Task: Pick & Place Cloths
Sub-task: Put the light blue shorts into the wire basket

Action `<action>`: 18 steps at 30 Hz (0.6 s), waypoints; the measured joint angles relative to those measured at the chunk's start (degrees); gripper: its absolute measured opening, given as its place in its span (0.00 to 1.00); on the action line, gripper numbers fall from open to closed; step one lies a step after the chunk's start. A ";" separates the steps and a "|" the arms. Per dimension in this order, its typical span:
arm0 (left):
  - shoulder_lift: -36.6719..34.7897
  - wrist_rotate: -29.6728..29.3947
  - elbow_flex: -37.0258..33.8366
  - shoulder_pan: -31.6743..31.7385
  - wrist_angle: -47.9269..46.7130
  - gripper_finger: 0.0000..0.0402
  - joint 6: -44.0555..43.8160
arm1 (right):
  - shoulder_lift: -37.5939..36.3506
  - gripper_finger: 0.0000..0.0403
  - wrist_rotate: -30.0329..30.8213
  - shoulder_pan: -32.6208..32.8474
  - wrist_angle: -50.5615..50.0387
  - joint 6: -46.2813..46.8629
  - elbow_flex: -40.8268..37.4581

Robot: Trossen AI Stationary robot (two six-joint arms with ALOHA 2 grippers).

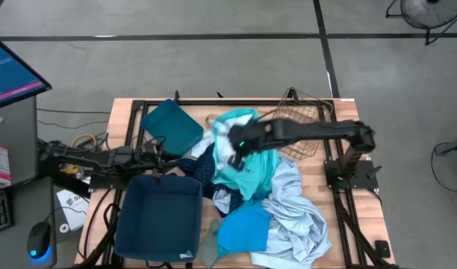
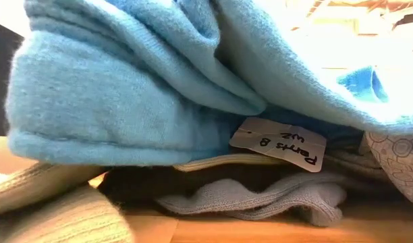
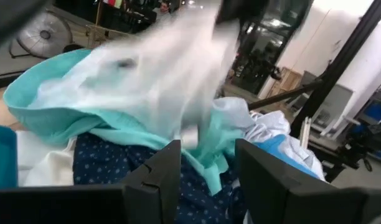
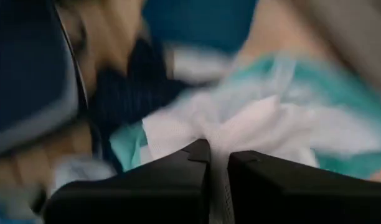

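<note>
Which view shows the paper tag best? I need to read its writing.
The low view: the white paper tag is small, near the middle, its handwriting upside down, tucked under the bright blue cloth. The high view and both wrist views show no tag at all.

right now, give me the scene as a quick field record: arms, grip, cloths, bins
right gripper: over the pile's middle, shut on the turquoise-and-white cloth
left gripper: partly open, above the table's left side, facing the pile
navy dotted cloth: under the turquoise-and-white cloth's left edge
pale grey-blue cloth: spread at the pile's right
bright blue cloth: near the front edge
dark-blue bins: one at front left, one tilted behind it
wire-mesh basket: back right
</note>
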 joint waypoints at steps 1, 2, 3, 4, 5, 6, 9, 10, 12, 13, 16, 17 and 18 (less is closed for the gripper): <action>0.55 -0.40 -0.01 -0.01 0.34 0.33 0.00 | -1.47 0.00 1.94 -0.16 0.18 -0.01 1.91; 0.71 -0.81 -0.02 -0.01 0.50 0.33 0.00 | -3.13 0.00 3.86 -0.48 0.59 -0.03 3.70; 0.70 -0.97 0.00 0.01 0.36 0.33 0.00 | -4.76 0.00 6.15 -0.78 0.21 -0.21 5.21; 0.91 -1.29 0.00 0.00 0.52 0.33 0.00 | -6.10 0.00 8.84 -1.06 0.14 -0.57 6.74; 1.03 -1.78 0.00 -0.01 0.67 0.33 0.00 | -7.43 0.00 11.88 -1.31 0.76 -0.95 8.35; 1.03 -1.91 0.00 0.00 0.42 0.33 0.00 | -8.85 0.00 15.17 -1.52 0.69 -1.83 9.55; 0.97 -1.99 0.00 0.01 0.63 0.33 0.00 | -12.60 0.00 25.27 -2.47 1.29 -5.08 13.30; 1.02 -2.04 0.00 0.00 0.84 0.33 0.00 | -13.89 0.00 28.30 -2.81 1.15 -6.27 14.29; 1.03 -2.15 0.00 0.00 1.38 0.33 0.00 | -15.86 0.00 34.17 -3.69 1.13 -8.72 16.26; 1.03 -2.23 -0.02 -0.01 1.65 0.33 0.00 | -16.72 0.00 36.77 -4.10 1.16 -10.00 16.97; 1.02 -2.47 -0.01 0.00 1.93 0.33 0.00 | -18.99 0.00 43.69 -5.21 1.10 -14.08 18.05; 1.03 -2.57 0.00 0.00 1.91 0.33 0.00 | -19.61 0.00 46.59 -5.50 1.24 -15.70 18.12; 1.03 -2.61 0.00 0.00 1.94 0.33 0.00 | -20.15 0.00 49.45 -5.79 1.42 -17.74 18.12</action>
